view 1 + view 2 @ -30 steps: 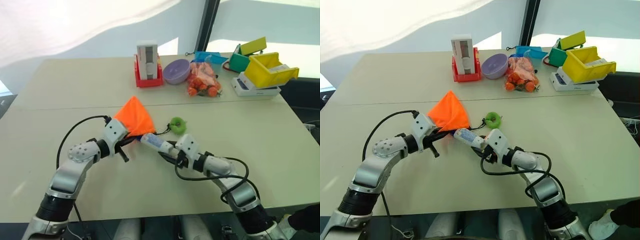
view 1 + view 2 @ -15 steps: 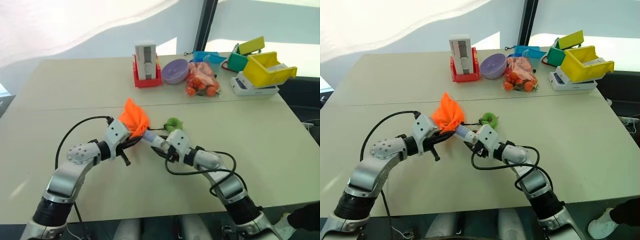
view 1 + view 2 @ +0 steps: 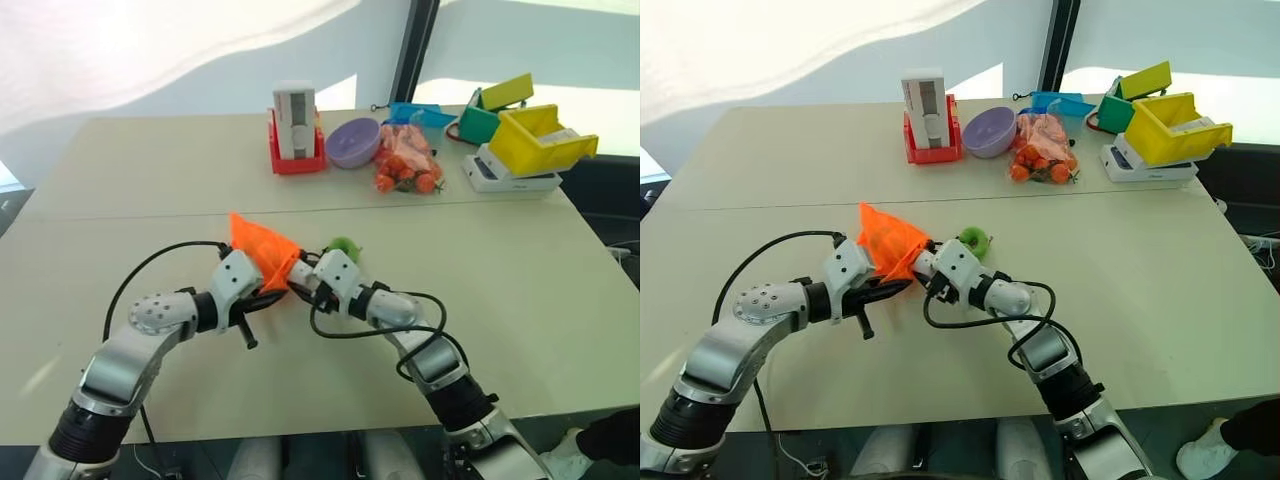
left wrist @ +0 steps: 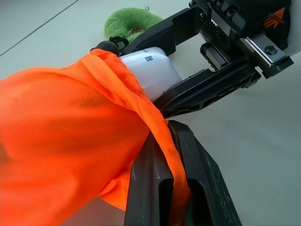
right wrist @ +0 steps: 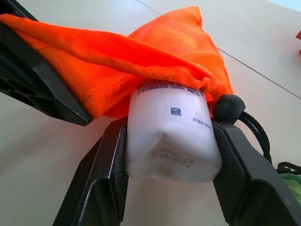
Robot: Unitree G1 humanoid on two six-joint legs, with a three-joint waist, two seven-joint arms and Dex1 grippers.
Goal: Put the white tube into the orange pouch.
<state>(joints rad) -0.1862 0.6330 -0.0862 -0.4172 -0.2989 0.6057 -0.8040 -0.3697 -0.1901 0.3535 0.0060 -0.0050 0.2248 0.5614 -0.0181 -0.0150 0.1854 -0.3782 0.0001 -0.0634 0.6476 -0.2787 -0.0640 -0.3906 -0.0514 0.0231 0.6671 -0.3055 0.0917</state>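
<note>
Two grippers are observed meeting above the near half of the table [image 3: 520, 290], fingertips almost touching. The left gripper [image 4: 171, 155] is angled forward and toward the right arm, slightly downward; its two black fingers are pressed fully together, with the rim fabric of the orange pouch [image 3: 258, 246] pinched between them. The pouch is held up off the table and bulges away from that claw, its mouth facing the opposing claw. The right gripper [image 5: 171, 141] is pointed nearly level, forward and toward the left arm; its fingers are set about half apart and clamped on the flat crimped end of the white tube [image 5: 171, 136], one finger at each side. The far end of the tube is seen already inside the pouch mouth, with the orange rim draped over it; printed code marks remain visible on the exposed part. A black cord stopper [image 5: 229, 108] is noted touching the tube just beside one right finger, and the green ring [image 3: 345, 246] lies on the table just beyond the right claw.

Count: one pouch, one tube, one green ring, one cord stopper. Well beyond both claws, one purple bowl [image 3: 353, 141], one red holder [image 3: 296, 152] carrying one white-grey box, one clear bag of orange-red items [image 3: 405, 162], one yellow bin and one green box with a yellow-green lid [image 3: 540, 138] are recorded.
</note>
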